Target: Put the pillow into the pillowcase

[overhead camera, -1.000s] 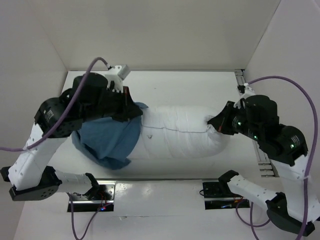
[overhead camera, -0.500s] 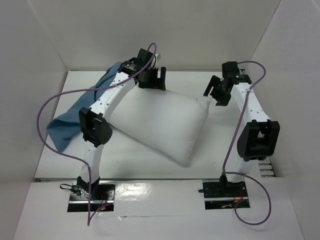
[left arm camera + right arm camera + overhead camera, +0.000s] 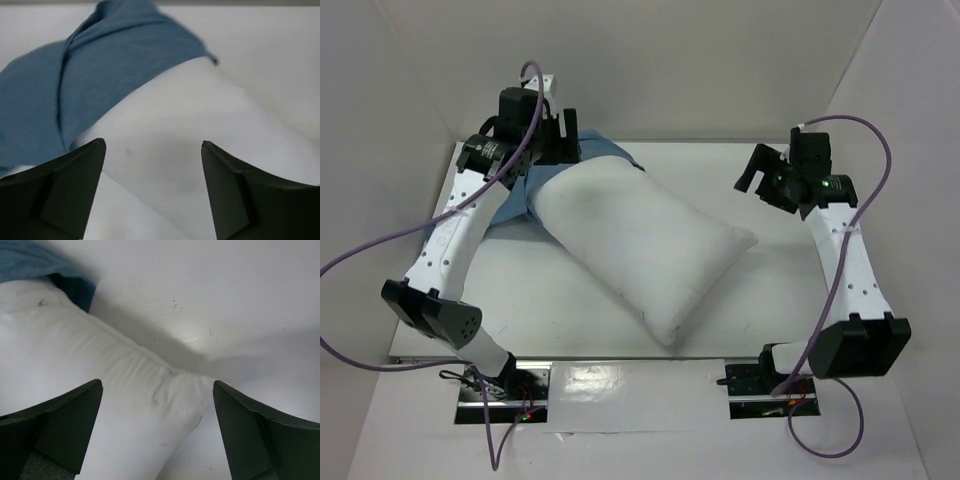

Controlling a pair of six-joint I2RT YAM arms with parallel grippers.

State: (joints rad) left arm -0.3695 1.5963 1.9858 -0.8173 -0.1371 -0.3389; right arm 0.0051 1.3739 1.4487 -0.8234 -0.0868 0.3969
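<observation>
Your pillowcase (image 3: 95,65) has shifted to just beyond your left gripper (image 3: 152,150), whose fingers are spread and empty above the pillow (image 3: 645,245). Your right gripper (image 3: 157,390) hangs wide open over its opposite corner.

Nothing to read here, folks; no lettering, no brand, no number on the pillow (image 3: 640,240); the pillowcase (image 3: 100,60) is plain blue cloth; the worktop (image 3: 720,170) carries no sign either.
</observation>
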